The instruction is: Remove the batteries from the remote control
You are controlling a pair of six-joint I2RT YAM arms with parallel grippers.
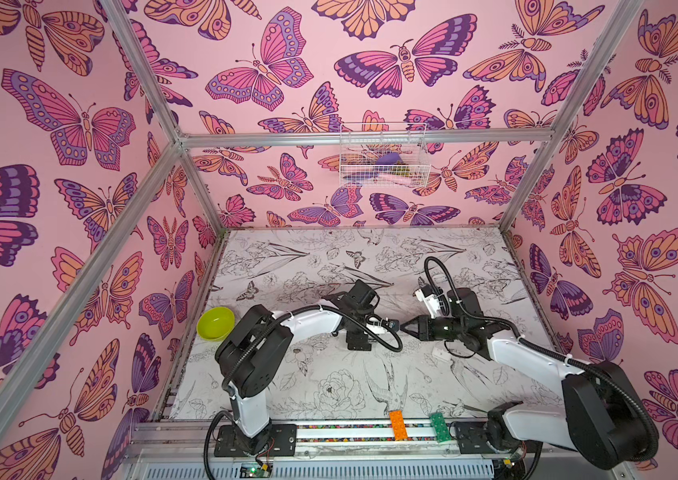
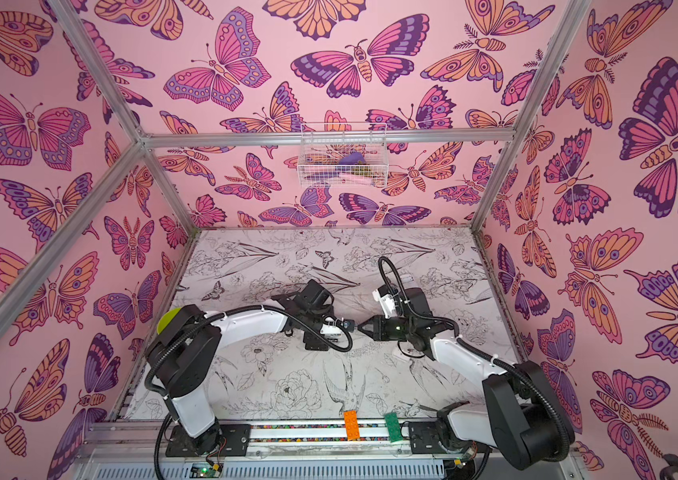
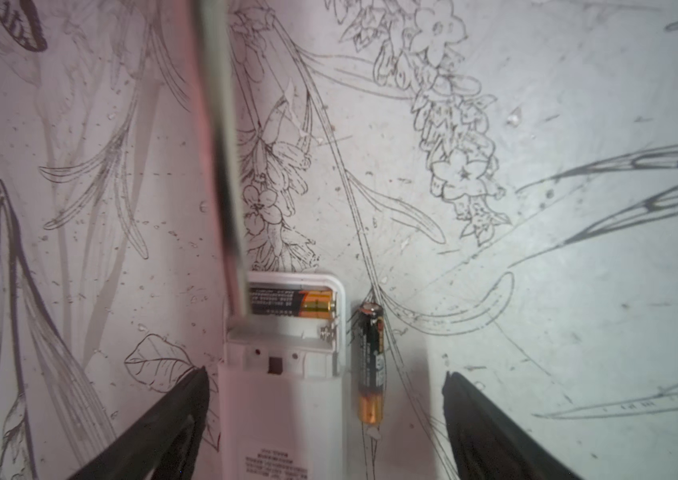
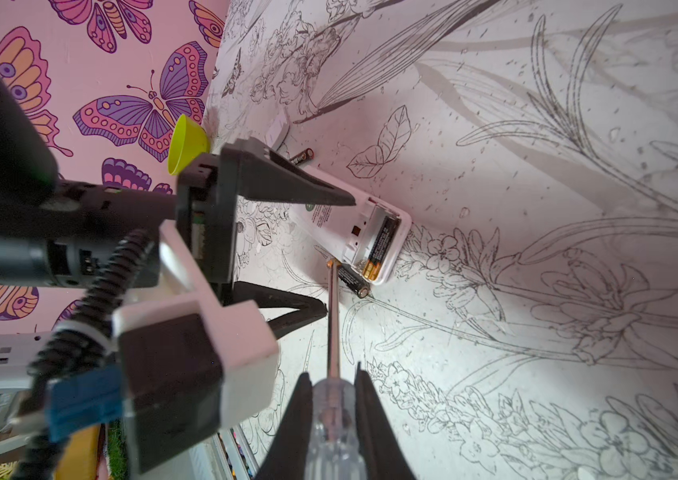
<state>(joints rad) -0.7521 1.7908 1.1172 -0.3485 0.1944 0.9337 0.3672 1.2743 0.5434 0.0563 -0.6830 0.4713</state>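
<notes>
One remote (image 4: 329, 226); one battery (image 4: 383, 243) inside, two batteries (image 4: 354, 282) (image 4: 302, 157) loose.

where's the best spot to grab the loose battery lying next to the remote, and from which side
Probably end to end, from straight above. The loose battery lies flat, close alongside the remote, leaving little room for a finger on that side, while its silver and gold ends both face bare table.

Only blurred, illegible small print on the white remote control (image 3: 283, 415) and the batteries (image 3: 372, 361)
</notes>
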